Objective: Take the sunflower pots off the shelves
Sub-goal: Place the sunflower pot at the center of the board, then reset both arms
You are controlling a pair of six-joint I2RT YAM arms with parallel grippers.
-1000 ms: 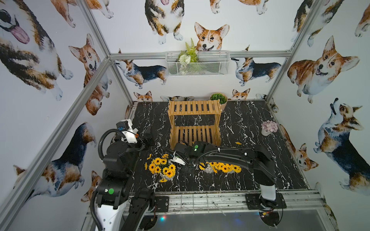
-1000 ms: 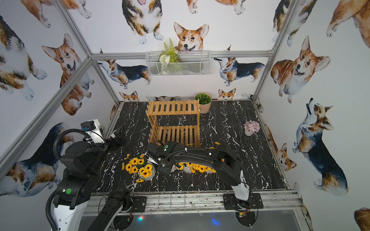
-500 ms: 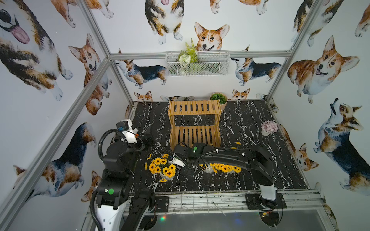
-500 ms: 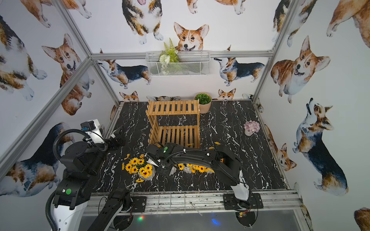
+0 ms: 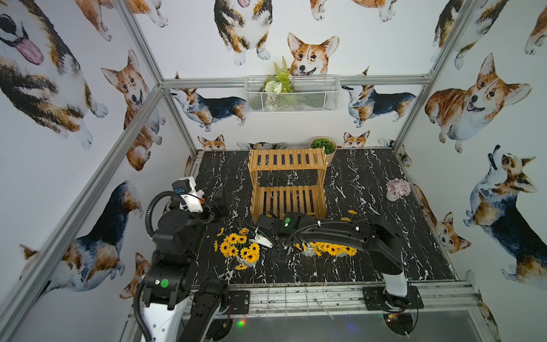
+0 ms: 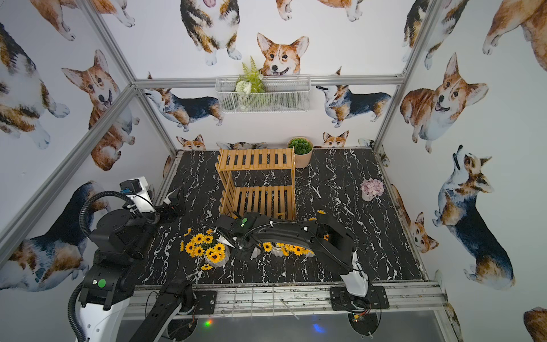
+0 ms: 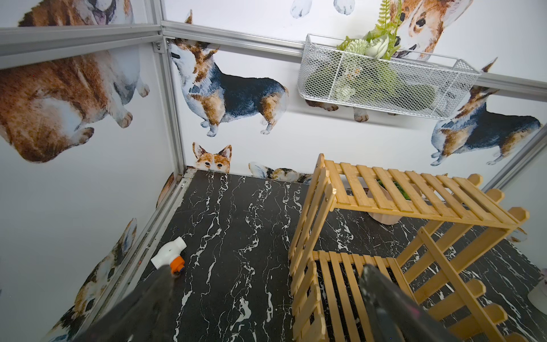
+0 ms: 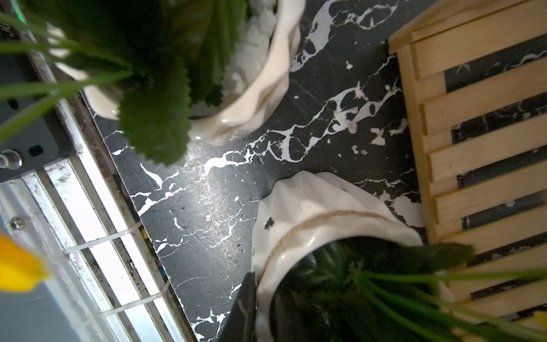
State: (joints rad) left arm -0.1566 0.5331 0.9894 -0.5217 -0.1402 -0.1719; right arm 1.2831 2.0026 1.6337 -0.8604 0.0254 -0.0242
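Note:
The shelves (image 5: pixel 287 183), a two-tier wooden rack, stand bare in both top views. One sunflower pot (image 5: pixel 241 250) stands in front of the rack on the left. More sunflower pots (image 5: pixel 328 248) sit half hidden under my right arm. My right gripper (image 8: pixel 260 311) is shut on the rim of a white sunflower pot (image 8: pixel 310 213) with twine round it. One finger (image 8: pixel 239 308) is outside the rim and the other is inside. Another white ribbed pot (image 8: pixel 251 97) stands close by. My left gripper (image 7: pixel 266 296) hangs open and empty left of the rack.
A beige succulent pot (image 5: pixel 323 146) stands behind the rack. A pink-flower pot (image 5: pixel 396 189) is at the right. A wire basket (image 5: pixel 291 94) hangs on the back wall. Loose flower heads (image 5: pixel 352 211) lie on the table. A white and orange part (image 7: pixel 170 256) lies by the left rail.
My right arm has shifted only slightly over the pots in front of the rack. The left arm has not moved.

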